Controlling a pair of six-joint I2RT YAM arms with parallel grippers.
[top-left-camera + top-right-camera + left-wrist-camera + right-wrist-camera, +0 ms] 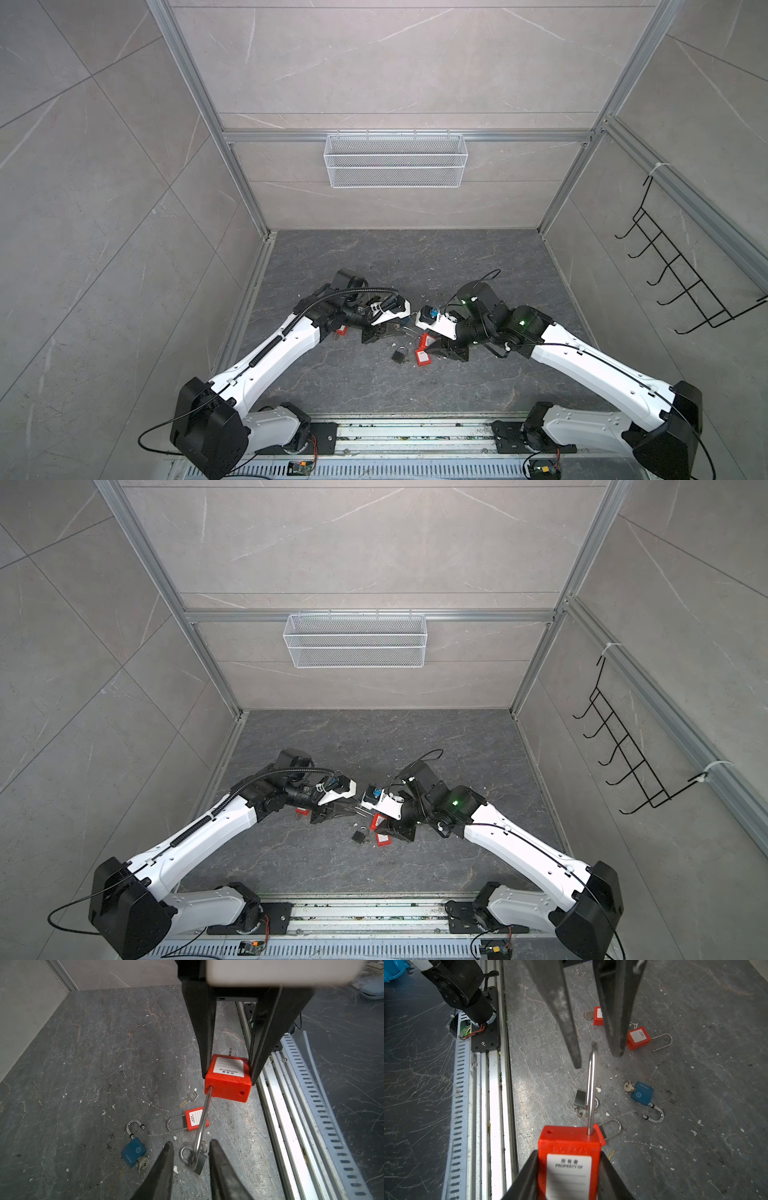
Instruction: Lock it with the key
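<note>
My right gripper (569,1154) is shut on the body of a red padlock (569,1147) and holds it above the floor. Its steel shackle (590,1088) is open, with one leg out of the body. The shackle's bend (197,1147) lies between the fingers of my left gripper (191,1142), which stand apart with a gap on each side of it. A loose key (190,1098) lies on the floor beneath. In both top views the two grippers (405,330) (388,825) meet at the middle of the floor around the red padlock (424,340).
On the floor lie a second red padlock (196,1119), a blue padlock (134,1152) with a key in it, a small grey padlock (200,1162) and two more red ones (638,1038) (598,1016). An aluminium rail (494,1105) runs along the floor's front edge.
</note>
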